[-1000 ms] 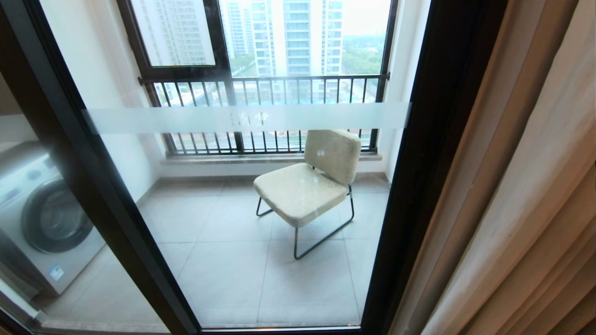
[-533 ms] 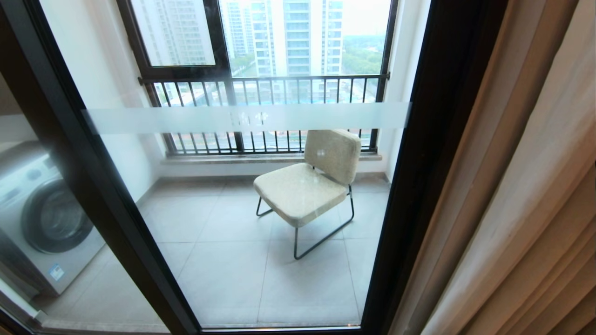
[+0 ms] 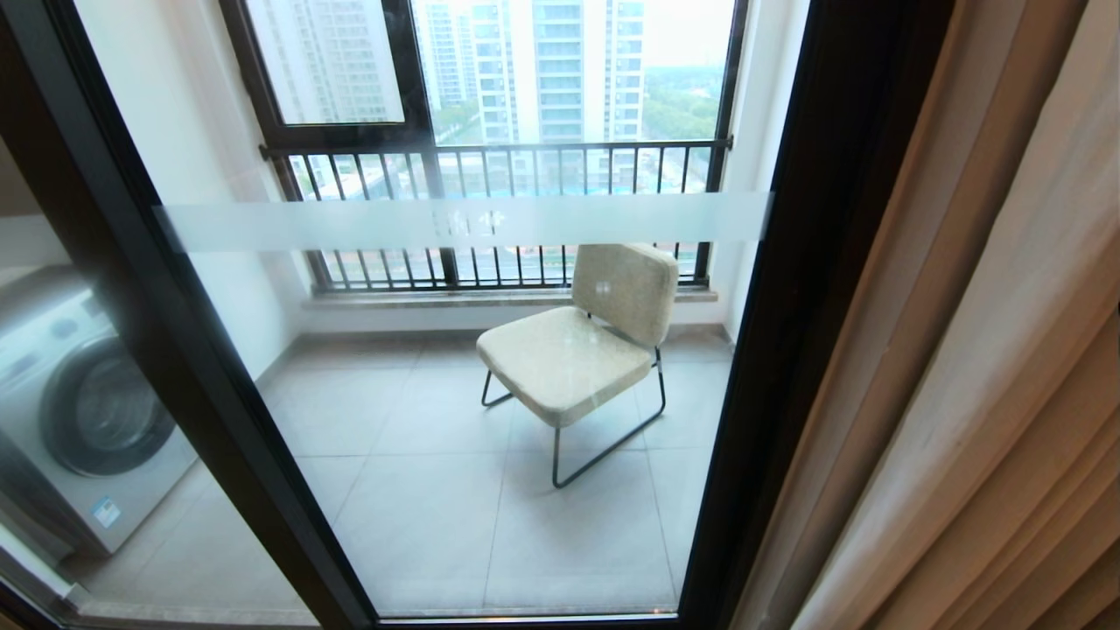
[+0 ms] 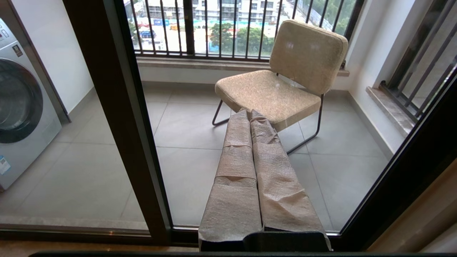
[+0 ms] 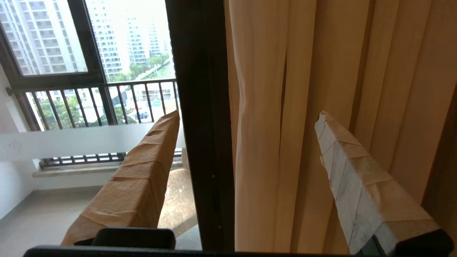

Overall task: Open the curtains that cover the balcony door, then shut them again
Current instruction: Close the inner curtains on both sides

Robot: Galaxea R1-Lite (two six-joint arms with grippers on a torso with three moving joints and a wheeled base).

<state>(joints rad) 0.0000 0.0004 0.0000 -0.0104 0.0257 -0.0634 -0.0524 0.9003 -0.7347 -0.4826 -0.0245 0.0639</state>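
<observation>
Floor-length beige-tan woven curtains (image 3: 989,350) bunched at the right of the dark-framed glass balcony door (image 3: 490,367), so opening looks done (closing remains), right gripper (image 5: 246,117) jaws spread facing the folds, apparently untouched, left gripper (image 4: 250,114) pressed together, idle.

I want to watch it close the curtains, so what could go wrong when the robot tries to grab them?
The right gripper is open, with the curtains and the dark frame of the balcony door both between its fingers. It might pinch the frame instead of cloth. It could also catch just one thin fold, which may slip out when pulled. The left gripper is shut, pointing at the glass, so it can't help.
</observation>
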